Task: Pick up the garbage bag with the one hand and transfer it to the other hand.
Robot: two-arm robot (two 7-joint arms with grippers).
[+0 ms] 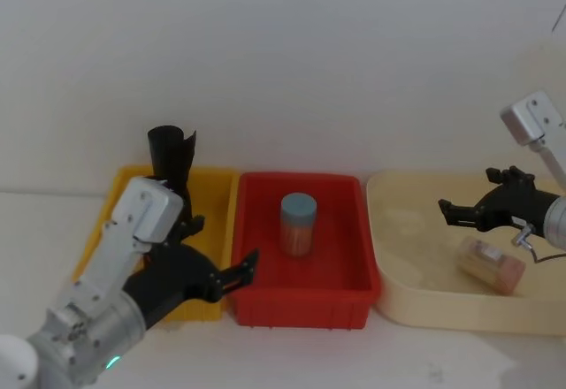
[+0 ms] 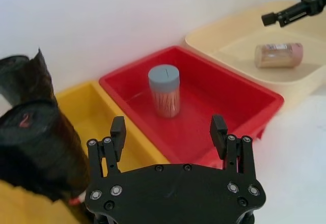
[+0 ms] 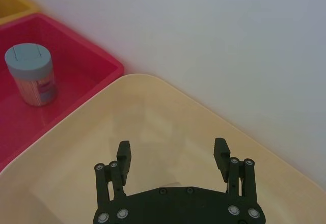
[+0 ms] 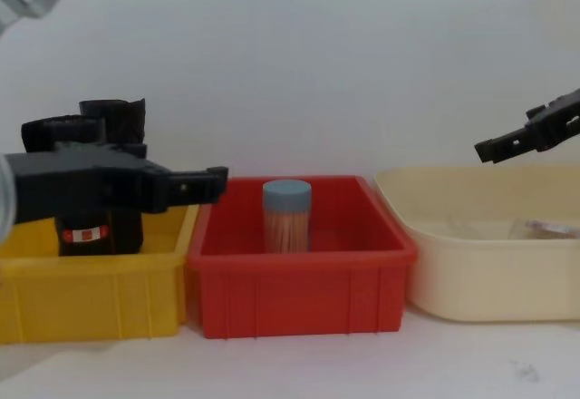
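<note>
the bag (image 1: 172, 153), a black roll, stands upright at the back of the yellow bin (image 1: 215, 179), just left of the red bin (image 1: 301, 178). my left gripper (image 1: 221, 247) hangs over the yellow bin's near side, close by the red bin's left wall, fingers spread and holding nothing. i judge it is open like this so it can close round the roll, which it has not yet reached. my right gripper (image 1: 469, 196) hovers spread and empty over the cream tray (image 1: 389, 190) right of the red bin, well apart from the bag, likely placed there to receive it. the left wrist view shows what the chest view hides: the roll sits beside my fingers, not between them. the chest view, side-on, puts my gripper in front of the roll, level with its middle. the jar (image 1: 298, 223) in the red bin is no concern of mine.
</note>
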